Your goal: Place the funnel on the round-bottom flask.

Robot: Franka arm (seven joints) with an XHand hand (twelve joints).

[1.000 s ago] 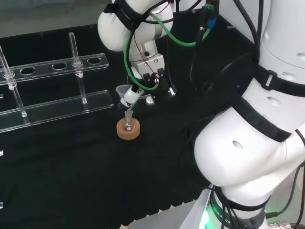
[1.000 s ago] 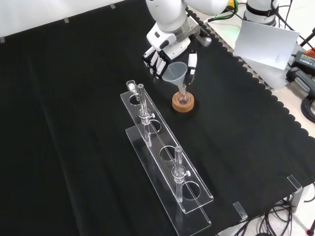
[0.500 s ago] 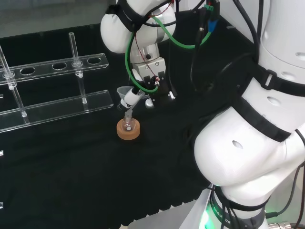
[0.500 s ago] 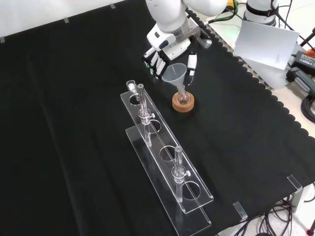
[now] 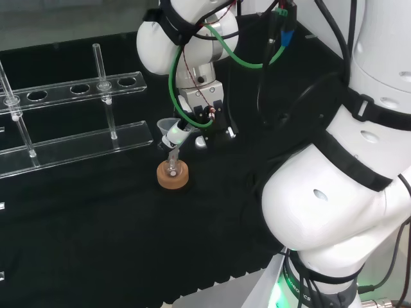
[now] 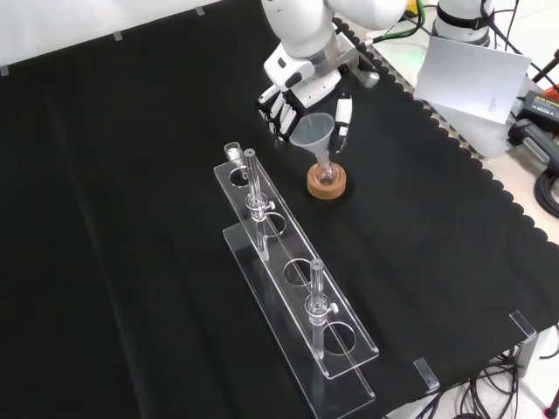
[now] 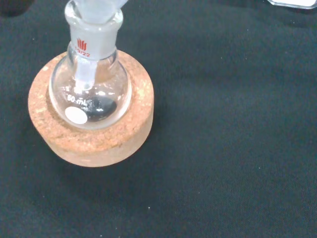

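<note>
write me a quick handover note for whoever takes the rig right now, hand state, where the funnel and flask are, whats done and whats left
Hand: about half open, fingers partly curled on either side of the funnel's bowl; whether they touch it cannot be told.
Funnel: tilted, its stem already down inside the neck of the round-bottom flask, as the wrist view shows.
Flask: upright on its cork ring, on the black cloth beside the clear tube rack.
Done: funnel brought over and its stem entered in the neck.
Left: confirm the funnel sits on the neck by itself, then draw the hand clear without knocking it.
</note>
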